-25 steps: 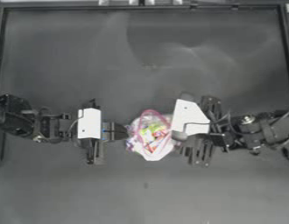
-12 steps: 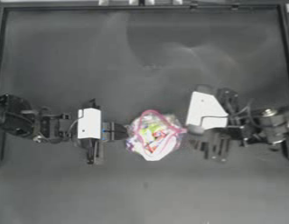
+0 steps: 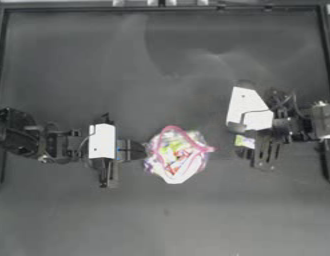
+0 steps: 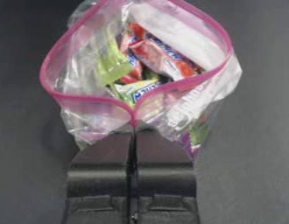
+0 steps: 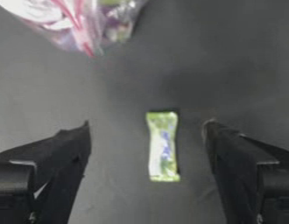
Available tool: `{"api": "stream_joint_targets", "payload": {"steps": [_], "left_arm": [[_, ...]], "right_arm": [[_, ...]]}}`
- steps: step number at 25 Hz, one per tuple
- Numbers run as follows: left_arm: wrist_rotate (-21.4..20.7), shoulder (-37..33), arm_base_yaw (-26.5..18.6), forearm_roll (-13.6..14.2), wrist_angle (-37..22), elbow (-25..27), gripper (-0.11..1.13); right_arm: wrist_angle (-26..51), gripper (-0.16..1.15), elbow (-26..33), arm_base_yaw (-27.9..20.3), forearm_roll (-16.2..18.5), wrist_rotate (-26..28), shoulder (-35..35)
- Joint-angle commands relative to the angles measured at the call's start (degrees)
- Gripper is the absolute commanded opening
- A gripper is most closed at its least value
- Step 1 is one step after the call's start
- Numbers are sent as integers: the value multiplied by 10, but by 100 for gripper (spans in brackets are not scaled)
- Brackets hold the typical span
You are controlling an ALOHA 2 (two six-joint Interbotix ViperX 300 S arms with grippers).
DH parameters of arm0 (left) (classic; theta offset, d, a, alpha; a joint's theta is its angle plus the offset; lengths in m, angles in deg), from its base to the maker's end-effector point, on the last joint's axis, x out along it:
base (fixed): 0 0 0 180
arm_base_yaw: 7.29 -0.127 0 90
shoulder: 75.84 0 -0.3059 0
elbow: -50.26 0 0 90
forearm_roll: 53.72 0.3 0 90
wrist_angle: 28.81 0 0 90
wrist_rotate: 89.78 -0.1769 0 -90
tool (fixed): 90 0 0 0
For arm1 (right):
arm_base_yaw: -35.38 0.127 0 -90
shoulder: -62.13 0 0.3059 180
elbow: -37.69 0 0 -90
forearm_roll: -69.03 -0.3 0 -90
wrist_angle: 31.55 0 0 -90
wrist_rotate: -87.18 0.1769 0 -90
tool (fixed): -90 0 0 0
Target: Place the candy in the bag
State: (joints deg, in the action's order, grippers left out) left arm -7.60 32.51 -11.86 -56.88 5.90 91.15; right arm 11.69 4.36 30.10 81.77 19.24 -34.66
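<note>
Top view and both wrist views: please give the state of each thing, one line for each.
bag: mouth open, held at its pink rim, sweets inside.
candy: lying flat on the table, outside the bag, not gripped.
left pincer: shut on the bag's rim.
right pincer: open, one jaw on each side of the candy.

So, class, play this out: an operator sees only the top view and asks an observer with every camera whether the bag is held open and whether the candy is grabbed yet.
Operator: Is the bag's mouth open?
Observer: Yes. The left gripper is shut on the rim of the bag, and the pink mouth gapes wide.
Operator: Is the candy grabbed?
Observer: No. The candy lies on the table between the right gripper's open jaws, touching neither.
</note>
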Motion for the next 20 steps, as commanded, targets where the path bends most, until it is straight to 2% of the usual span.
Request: {"api": "stream_joint_targets", "payload": {"steps": [1,20], "left_arm": [[0,-12,0,0,2,-9,4],[0,-11,0,0,2,-9,4]], "right_arm": [[-6,100,-5,-8,-3,-1,-4],[-45,100,-36,-26,-4,3,67]]}}
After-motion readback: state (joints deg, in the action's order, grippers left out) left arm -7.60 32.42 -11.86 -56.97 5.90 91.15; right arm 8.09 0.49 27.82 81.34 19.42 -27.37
